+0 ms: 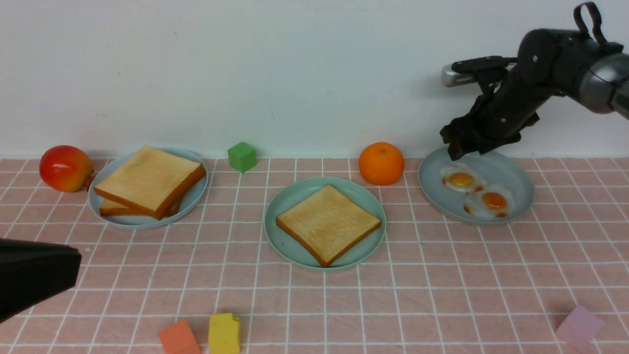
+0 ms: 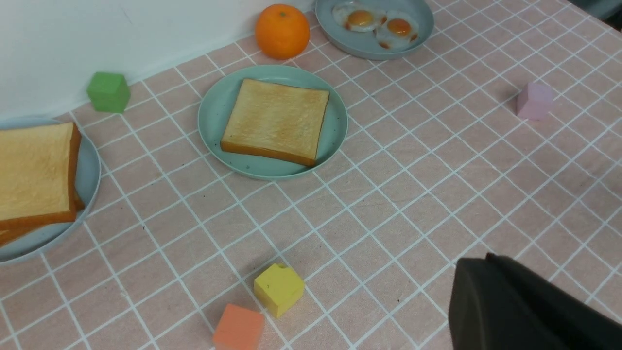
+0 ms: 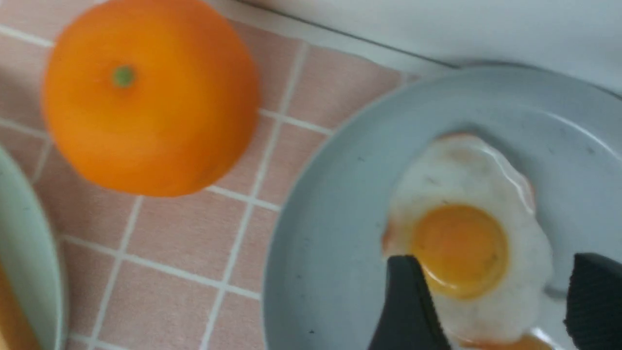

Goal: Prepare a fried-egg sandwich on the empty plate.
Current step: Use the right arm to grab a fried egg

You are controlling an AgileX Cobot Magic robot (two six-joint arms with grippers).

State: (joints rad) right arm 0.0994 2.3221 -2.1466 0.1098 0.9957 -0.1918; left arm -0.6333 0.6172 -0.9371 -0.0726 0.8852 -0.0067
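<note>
My right gripper hangs with its jaws spread wide, holding nothing, just above the fried egg that lies closer to the mint-green plate, in the grey-blue dish to that plate's right. The egg looks thin, light, floppy and probably slick, so I would pinch its white rim, not the yolk. One toast slice lies flat on the mint-green plate.

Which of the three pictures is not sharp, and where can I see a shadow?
Right wrist view: soft throughout, worst on the orange and the fried egg. Front view: sharp and evenly lit. Left wrist view: sharp, with a soft shadow beside the yellow block.
</note>
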